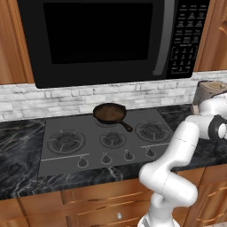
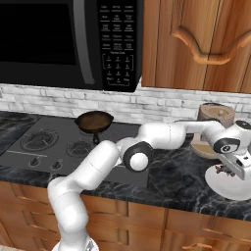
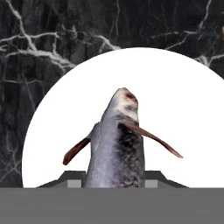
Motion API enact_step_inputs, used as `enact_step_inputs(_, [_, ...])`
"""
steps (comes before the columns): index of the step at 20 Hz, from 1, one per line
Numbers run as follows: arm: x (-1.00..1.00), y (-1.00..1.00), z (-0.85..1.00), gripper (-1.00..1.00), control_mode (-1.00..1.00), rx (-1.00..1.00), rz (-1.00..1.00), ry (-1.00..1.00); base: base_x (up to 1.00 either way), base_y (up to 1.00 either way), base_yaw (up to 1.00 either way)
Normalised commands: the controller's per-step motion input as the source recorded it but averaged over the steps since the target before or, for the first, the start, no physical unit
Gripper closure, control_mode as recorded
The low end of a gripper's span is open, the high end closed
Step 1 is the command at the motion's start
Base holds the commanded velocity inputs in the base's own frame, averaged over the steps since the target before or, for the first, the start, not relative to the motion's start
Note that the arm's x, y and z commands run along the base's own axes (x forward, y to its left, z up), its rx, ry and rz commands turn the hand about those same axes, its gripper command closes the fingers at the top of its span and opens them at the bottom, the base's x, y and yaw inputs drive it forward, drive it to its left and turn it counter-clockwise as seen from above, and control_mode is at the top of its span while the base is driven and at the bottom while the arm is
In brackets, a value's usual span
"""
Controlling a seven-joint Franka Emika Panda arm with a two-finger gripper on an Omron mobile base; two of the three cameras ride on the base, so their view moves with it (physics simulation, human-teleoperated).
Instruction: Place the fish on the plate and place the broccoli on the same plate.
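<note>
1. In the hand view we are seeing the fish clamped between the jaws, its silvery body running up from between the fingertips, with brown fins spreading to either side.
2. In that same view the fish is hanging directly over a round white plate, which is lying on the dark marble counter.
3. In the right base view we are seeing the gripper hovering over the middle of that plate, far to the right of the stove.
4. The left base view is showing a dark frying pan sitting on the stove's back burner.
5. The arm is stretching low and sideways from the base, elbow bending above the counter edge, with the wrist turning downward over the plate.
6. A wooden canister is standing just behind the plate.
</note>
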Motion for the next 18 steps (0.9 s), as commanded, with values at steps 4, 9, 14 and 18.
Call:
enact_step_inputs(4, [0.00, 0.06, -0.34, 1.00, -1.00, 0.00, -0.02, 0.13, 0.00, 0.00, 0.00])
enact_step_inputs(9, [0.00, 0.01, -0.32, 1.00, -1.00, 0.00, -0.02, 0.06, 0.00, 0.00, 0.00])
enact_step_inputs(14, [0.00, 0.01, -0.05, -1.00, -1.00, 0.00, -0.03, 0.00, 0.00, 0.00, 0.00])
enact_step_inputs(18, [0.00, 0.00, 0.00, -1.00, -1.00, 0.00, -0.03, 0.00, 0.00, 0.00, 0.00])
